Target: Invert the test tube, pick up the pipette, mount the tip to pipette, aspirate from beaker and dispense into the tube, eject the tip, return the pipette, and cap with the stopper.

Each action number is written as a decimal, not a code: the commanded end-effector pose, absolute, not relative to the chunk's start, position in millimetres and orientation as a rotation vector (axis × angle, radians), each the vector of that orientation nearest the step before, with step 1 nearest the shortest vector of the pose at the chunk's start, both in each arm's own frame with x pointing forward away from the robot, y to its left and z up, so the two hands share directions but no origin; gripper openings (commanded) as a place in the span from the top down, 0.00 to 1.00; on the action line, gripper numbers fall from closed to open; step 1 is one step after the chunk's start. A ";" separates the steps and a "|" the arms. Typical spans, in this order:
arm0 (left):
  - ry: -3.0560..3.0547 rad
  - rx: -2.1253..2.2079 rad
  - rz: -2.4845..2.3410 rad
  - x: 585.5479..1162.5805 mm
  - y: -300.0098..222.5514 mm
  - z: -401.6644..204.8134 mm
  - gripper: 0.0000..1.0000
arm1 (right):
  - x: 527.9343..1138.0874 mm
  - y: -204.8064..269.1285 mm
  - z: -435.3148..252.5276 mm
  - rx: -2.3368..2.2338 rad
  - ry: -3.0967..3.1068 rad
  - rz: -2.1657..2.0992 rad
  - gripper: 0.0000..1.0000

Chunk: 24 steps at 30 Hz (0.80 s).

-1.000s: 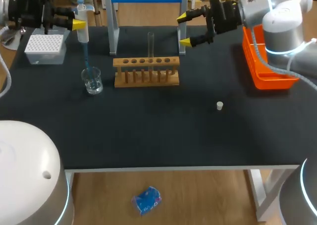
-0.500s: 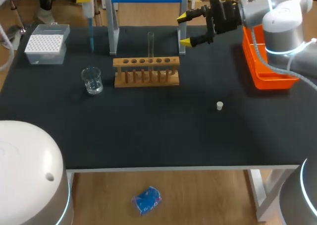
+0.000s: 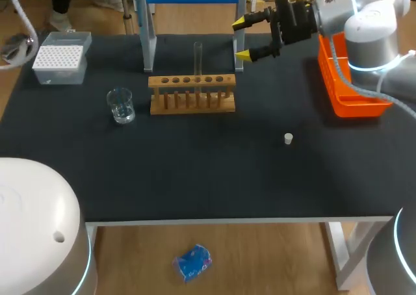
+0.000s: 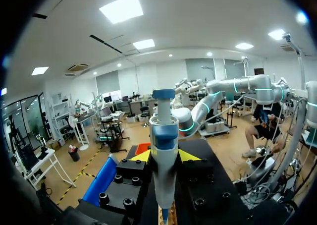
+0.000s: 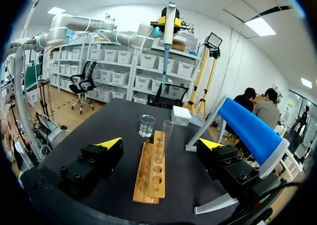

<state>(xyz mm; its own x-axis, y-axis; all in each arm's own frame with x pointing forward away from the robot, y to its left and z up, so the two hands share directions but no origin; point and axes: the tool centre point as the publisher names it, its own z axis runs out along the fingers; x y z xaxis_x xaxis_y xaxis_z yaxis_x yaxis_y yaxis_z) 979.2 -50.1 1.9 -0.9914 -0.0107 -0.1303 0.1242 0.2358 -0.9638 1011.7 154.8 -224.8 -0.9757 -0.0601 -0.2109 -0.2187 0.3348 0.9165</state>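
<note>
While the left gripper (image 4: 164, 156) is clamped on the pipette (image 4: 163, 131), the pipette is held upright, blue tip (image 5: 163, 66) pointing down, high over the table. From the right wrist it is seen above and beyond the beaker (image 3: 121, 105). The test tube (image 3: 197, 60) is stood upright in the wooden rack (image 3: 192, 93), mouth up, to the beaker's right. The right gripper (image 3: 242, 38) is spread wide and empty just beside the tube. A straight descent onto the tube's mouth is judged necessary.
</note>
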 end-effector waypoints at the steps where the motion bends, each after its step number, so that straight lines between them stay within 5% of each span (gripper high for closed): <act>1: 2.422 0.138 -1.870 991.6 -71.1 6.3 1.00 | 1011.5 154.7 -224.9 -0.258 2.450 1.715 0.00; 24: 2.422 0.138 -1.870 991.6 -71.1 6.3 1.00 | 1011.5 154.7 -224.9 -0.258 2.450 1.715 0.00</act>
<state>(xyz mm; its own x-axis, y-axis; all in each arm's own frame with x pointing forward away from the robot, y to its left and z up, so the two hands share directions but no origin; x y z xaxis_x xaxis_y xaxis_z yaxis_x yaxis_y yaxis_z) 991.3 -71.8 4.8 -0.9928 0.0205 -0.1181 0.1195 0.2483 -0.9613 1011.6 154.7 -224.7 -0.9757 -0.0599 -0.2110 -0.2187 0.3350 0.9165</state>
